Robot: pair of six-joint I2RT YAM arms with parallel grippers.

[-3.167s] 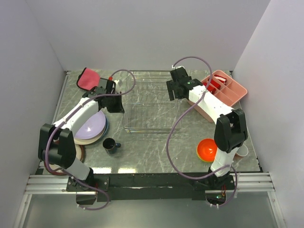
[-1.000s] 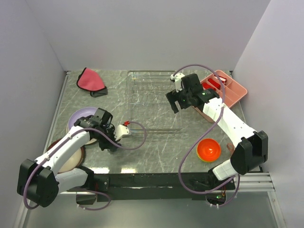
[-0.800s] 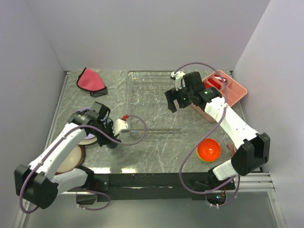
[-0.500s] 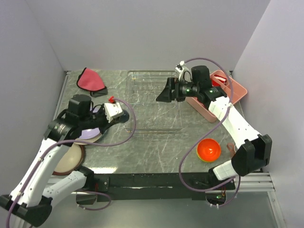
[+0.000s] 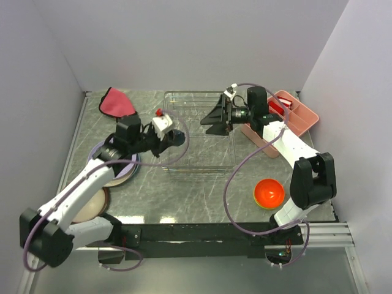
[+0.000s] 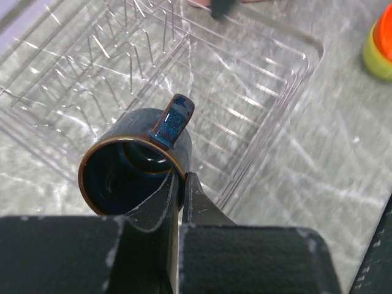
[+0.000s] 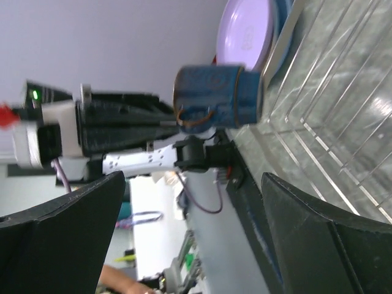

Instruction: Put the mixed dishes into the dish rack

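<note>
Left fingers [image 6: 153, 205] clamp the rim of the dark blue mug [image 6: 122, 174]; right fingers [image 7: 331, 245] gape.

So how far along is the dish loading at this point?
Barely started. Done: nothing; the dish rack looks empty. In hand: the left fingers pinch the dark blue mug by its rim above the rack's edge. Left: that mug, the orange bowl nested in the yellow-green bowl, the lavender plate on the blue plate, and the cream plate. The right fingers are open, holding nothing.

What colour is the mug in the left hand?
Dark blue mug, speckled handle, brown rim; best in the left wrist view.
</note>
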